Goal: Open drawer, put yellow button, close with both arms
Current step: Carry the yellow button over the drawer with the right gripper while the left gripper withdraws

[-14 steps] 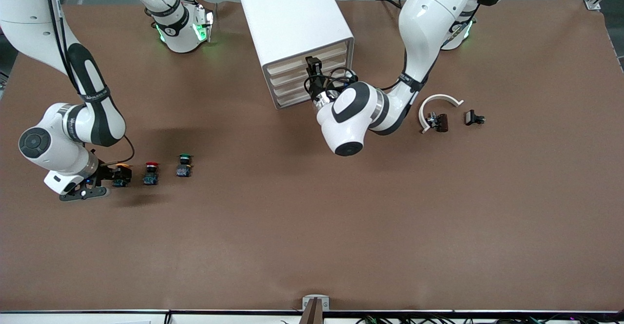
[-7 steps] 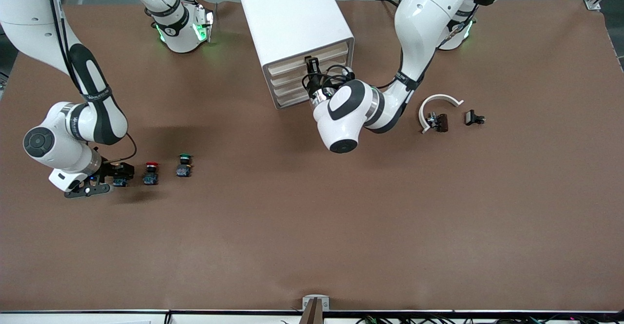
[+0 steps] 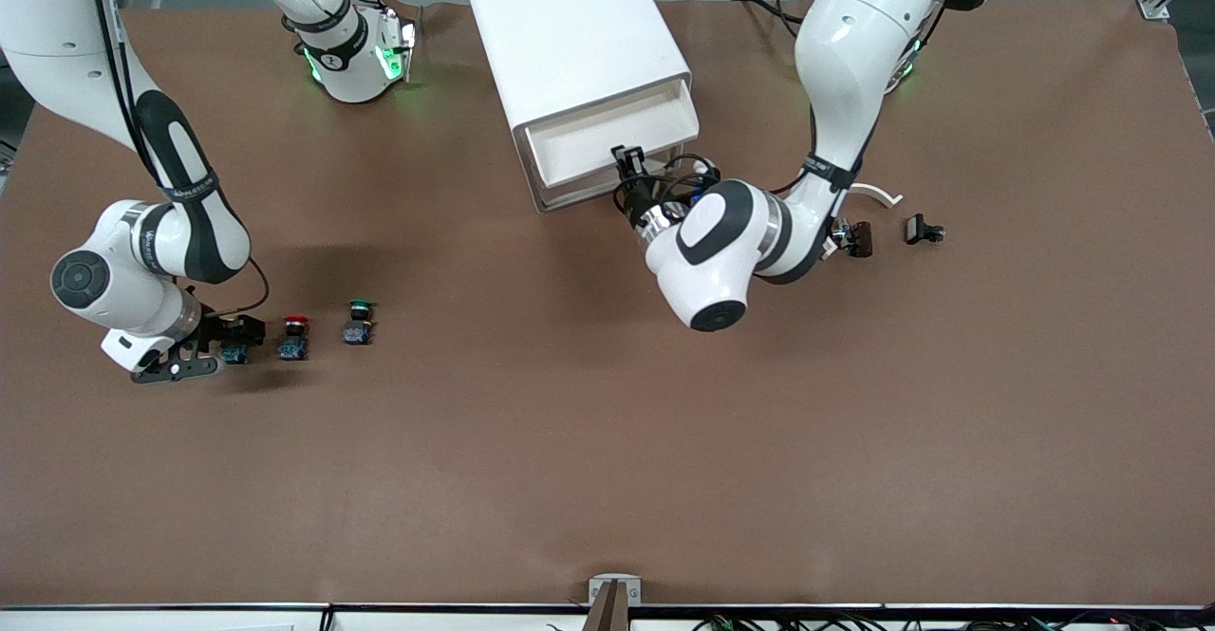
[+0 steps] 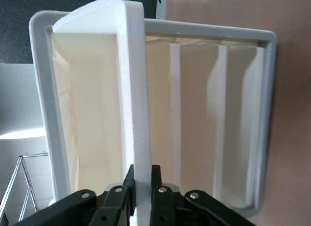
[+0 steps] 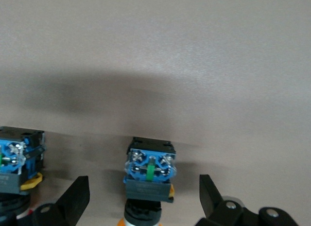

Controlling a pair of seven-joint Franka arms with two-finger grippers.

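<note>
The white cabinet (image 3: 570, 24) stands at the robots' edge of the table. Its top drawer (image 3: 607, 133) is pulled out and its white tray shows. My left gripper (image 3: 626, 158) is shut on the drawer's front lip; in the left wrist view the gripper (image 4: 142, 175) pinches the white front panel (image 4: 131, 90). The yellow button (image 3: 233, 353) lies on the table toward the right arm's end. My right gripper (image 3: 231, 335) is low over it. In the right wrist view the gripper (image 5: 143, 184) is open, one finger on each side of the button's blue body (image 5: 149, 172), not touching it.
A red-capped button (image 3: 295, 337) and a green-capped button (image 3: 359, 323) lie in a row beside the yellow one; the red one's blue body shows in the right wrist view (image 5: 19, 160). A white curved piece (image 3: 878, 193) and two small black parts (image 3: 859, 237) (image 3: 923, 230) lie toward the left arm's end.
My left gripper has pulled the top drawer out of the cabinet toward the front camera. My right gripper has moved down a little over the yellow button and now covers its cap.
</note>
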